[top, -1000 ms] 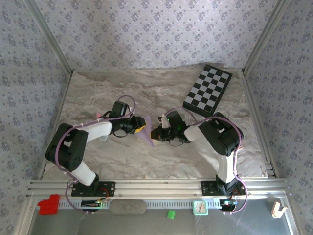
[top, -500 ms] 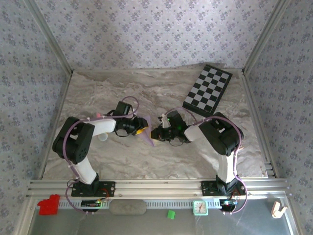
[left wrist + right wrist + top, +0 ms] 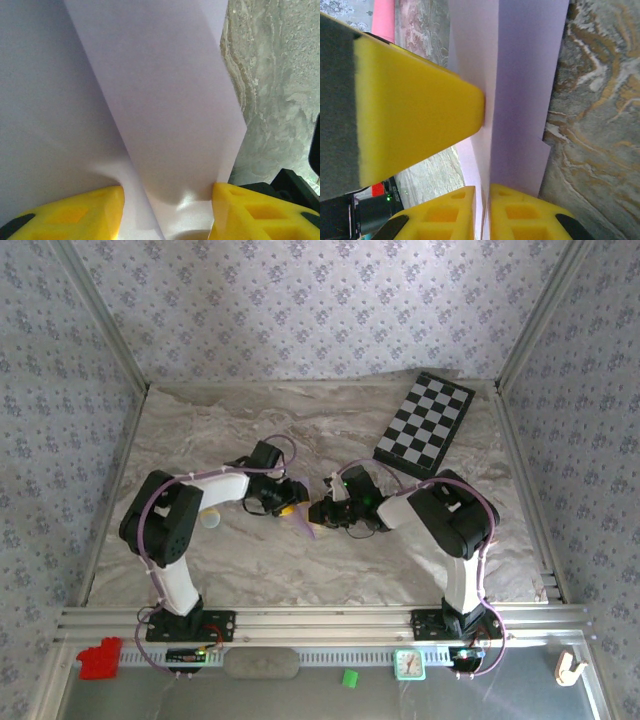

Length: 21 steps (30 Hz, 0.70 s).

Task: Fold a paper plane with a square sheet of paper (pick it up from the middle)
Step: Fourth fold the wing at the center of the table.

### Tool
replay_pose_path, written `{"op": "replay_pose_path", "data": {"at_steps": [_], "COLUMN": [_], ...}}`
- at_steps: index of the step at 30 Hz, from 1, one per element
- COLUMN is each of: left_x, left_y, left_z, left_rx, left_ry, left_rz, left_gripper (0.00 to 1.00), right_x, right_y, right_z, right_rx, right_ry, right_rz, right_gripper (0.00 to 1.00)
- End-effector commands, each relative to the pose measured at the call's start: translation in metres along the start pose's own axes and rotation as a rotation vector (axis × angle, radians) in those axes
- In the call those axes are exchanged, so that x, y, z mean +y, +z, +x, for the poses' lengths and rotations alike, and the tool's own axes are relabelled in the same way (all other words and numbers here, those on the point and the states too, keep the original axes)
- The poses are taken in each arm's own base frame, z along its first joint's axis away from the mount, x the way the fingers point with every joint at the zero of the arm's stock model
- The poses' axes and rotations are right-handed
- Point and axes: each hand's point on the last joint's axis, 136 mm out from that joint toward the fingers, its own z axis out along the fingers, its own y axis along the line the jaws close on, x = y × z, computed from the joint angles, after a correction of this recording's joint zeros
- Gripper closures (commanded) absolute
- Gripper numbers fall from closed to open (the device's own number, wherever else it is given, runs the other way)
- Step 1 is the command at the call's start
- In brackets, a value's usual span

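The square sheet of paper is folded into a narrow pale lilac paper plane [image 3: 303,519], standing on edge between the two grippers at the table's middle. My left gripper [image 3: 289,503] is against its left side. In the left wrist view the yellow fingers [image 3: 75,215] stand well apart, with the folded paper [image 3: 165,100] across the gap of the left gripper [image 3: 167,190]. My right gripper [image 3: 319,512] holds the plane from the right. Its two yellow fingers [image 3: 530,215] are pinched on the paper's layers [image 3: 520,100] at the right gripper [image 3: 482,189]. One left-gripper finger [image 3: 420,110] touches the paper there.
A black-and-white chequered board [image 3: 425,420] lies at the back right of the marbled table [image 3: 220,430]. A small pale round thing [image 3: 210,520] sits beside the left arm. A red item [image 3: 98,658], a green block [image 3: 349,677] and a small clock [image 3: 409,664] sit by the front rail.
The left gripper has moved lower at the paper, and its fingers have spread wider. The right gripper has stayed in place on the paper.
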Motion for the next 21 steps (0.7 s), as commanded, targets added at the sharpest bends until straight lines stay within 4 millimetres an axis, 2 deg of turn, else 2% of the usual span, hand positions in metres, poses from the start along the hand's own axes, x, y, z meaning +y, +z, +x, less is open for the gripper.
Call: {"op": "replay_pose_path", "data": {"at_steps": [1, 6, 11, 16, 21], "left_x": [0.039, 0.047, 0.044, 0.025, -0.007], "left_y": [0.013, 0.018, 0.017, 0.009, -0.009], "left_z": [0.016, 0.02, 0.02, 0.012, -0.002], "left_rx": [0.059, 0.082, 0.078, 0.048, -0.021], "left_ry": [-0.026, -0.044, -0.043, -0.026, 0.002], "left_rz": [-0.174, -0.204, -0.197, -0.142, -0.036], "left_gripper": [0.46, 0.44, 0.43, 0.41, 0.38], "right_x": [-0.025, -0.024, -0.026, -0.033, -0.038], "right_y": [-0.009, -0.009, -0.008, -0.005, -0.003], "right_z": [0.007, 0.01, 0.012, 0.016, 0.018], "right_rx": [-0.002, 0.006, 0.015, 0.014, 0.015], "right_ry": [0.046, 0.048, 0.066, 0.105, 0.13], "right_rz": [0.101, 0.1, 0.103, 0.108, 0.115], "right_gripper": [0.85, 0.85, 0.88, 0.89, 0.89]}}
